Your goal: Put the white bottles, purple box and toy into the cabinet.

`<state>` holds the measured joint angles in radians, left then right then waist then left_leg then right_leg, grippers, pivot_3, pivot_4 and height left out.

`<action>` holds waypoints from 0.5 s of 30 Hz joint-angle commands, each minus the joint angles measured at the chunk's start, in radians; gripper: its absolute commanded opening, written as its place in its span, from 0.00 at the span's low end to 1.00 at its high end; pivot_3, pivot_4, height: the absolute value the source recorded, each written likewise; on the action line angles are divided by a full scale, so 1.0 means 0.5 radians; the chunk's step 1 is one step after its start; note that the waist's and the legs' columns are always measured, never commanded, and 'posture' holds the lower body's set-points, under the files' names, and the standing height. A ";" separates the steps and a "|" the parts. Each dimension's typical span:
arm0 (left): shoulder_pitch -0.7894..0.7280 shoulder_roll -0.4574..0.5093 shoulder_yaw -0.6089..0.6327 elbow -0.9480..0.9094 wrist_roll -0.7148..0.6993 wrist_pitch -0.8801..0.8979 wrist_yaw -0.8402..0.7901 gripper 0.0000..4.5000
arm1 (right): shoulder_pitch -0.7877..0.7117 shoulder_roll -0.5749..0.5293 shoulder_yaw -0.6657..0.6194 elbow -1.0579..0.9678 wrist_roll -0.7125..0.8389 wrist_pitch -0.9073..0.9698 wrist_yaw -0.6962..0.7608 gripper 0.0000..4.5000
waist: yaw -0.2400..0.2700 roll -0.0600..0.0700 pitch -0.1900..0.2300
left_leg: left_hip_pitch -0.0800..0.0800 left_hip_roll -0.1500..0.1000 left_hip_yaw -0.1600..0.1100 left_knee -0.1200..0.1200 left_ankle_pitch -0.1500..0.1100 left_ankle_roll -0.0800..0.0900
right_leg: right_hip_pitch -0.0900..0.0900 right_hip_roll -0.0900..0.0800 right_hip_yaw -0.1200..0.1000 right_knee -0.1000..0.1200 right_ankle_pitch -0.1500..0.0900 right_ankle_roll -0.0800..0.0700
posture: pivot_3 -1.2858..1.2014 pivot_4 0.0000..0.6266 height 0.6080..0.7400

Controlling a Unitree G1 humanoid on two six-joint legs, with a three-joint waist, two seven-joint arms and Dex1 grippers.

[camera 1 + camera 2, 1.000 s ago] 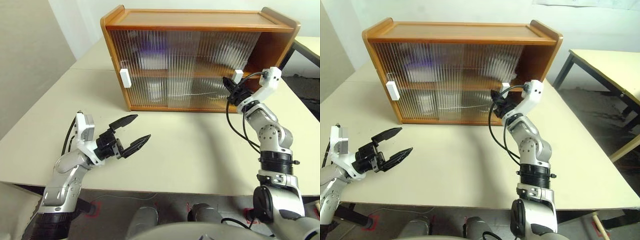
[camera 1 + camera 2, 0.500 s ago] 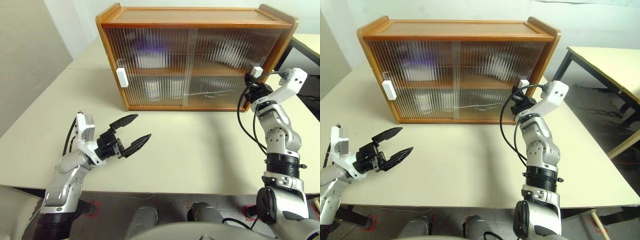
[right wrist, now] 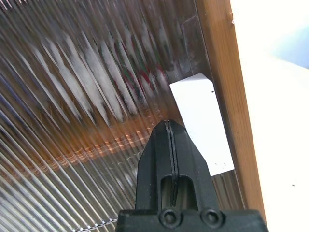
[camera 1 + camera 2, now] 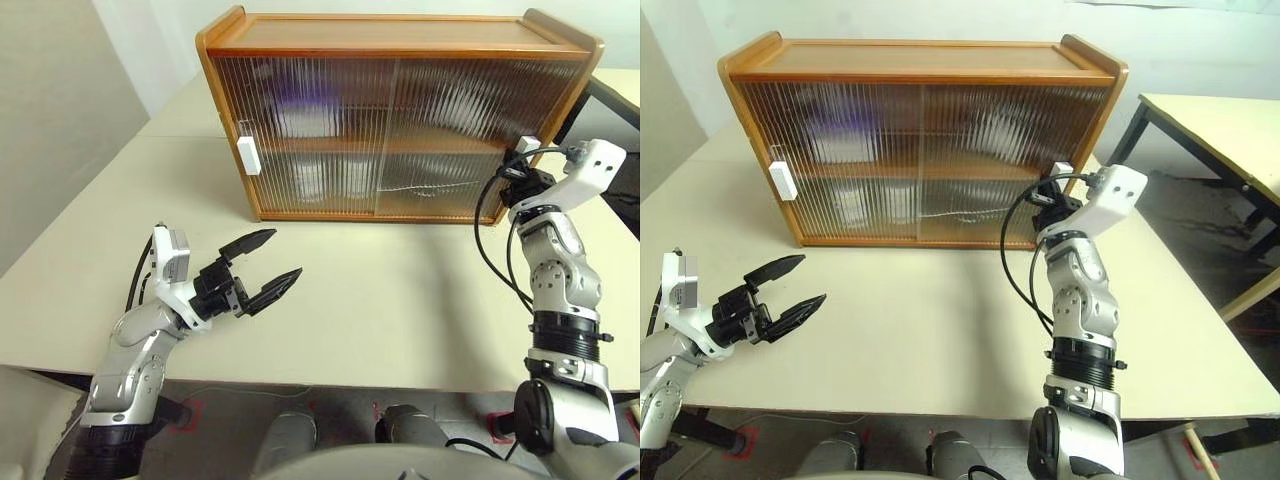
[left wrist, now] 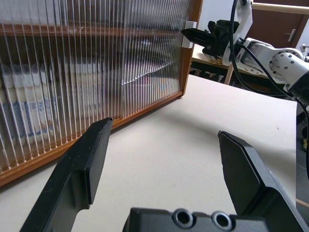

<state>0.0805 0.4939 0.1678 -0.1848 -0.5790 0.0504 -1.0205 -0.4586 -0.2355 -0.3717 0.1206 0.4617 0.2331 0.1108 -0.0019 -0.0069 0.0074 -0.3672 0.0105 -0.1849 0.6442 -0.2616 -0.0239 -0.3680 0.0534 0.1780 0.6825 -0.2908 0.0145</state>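
The cabinet (image 4: pixel 395 115) stood on the counter (image 4: pixel 400 300), both ribbed doors shut; blurred white bottles (image 5: pixel 19 101) and a purple shape (image 4: pixel 300 105) showed behind them; the right gripper (image 3: pixel 169 140), jaws closed, sat beside the right door's white handle (image 3: pixel 203 123); the left gripper (image 4: pixel 268 265) hovered with jaws wide open.

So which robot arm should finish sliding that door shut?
The right one, I think. Its right gripper, shut, is already at the white handle of the cabinet door. The left gripper hangs open over the table, far away.
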 commanded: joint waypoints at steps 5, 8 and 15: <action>-0.005 0.012 0.001 0.034 0.019 -0.028 -0.014 1.00 | 0.066 0.011 0.064 -0.141 -0.053 -0.061 0.042 0.01 | -0.001 0.000 0.000 | -0.001 0.000 0.000 -0.001 0.000 0.000 | -0.002 0.000 0.000 0.000 0.000 0.000 | 0.52 0.01 1.00; 0.011 0.023 0.021 0.026 0.015 -0.035 -0.012 1.00 | 0.149 0.075 0.130 -0.288 -0.086 -0.080 0.027 0.01 | -0.005 0.001 0.000 | -0.003 0.003 0.000 -0.005 -0.001 -0.002 | -0.006 0.002 -0.001 0.000 0.002 -0.007 | 0.53 0.00 1.00; 0.066 0.025 0.053 0.028 0.014 -0.066 -0.012 1.00 | 0.311 0.164 0.331 -0.467 -0.041 -0.033 0.218 0.01 | -0.019 0.002 -0.002 | 0.002 0.004 0.004 -0.012 -0.007 0.001 | -0.001 0.010 -0.010 0.000 0.000 0.014 | 0.53 0.00 1.00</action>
<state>0.1004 0.4984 0.1808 -0.1774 -0.5791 0.0294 -1.0241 -0.3202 -0.1552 -0.2361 -0.0875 0.4272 0.2024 0.1850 -0.0113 -0.0060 0.0066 -0.3666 0.0124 -0.1832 0.6384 -0.2652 -0.0228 -0.3675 0.0584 0.1735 0.6824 -0.2918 0.0233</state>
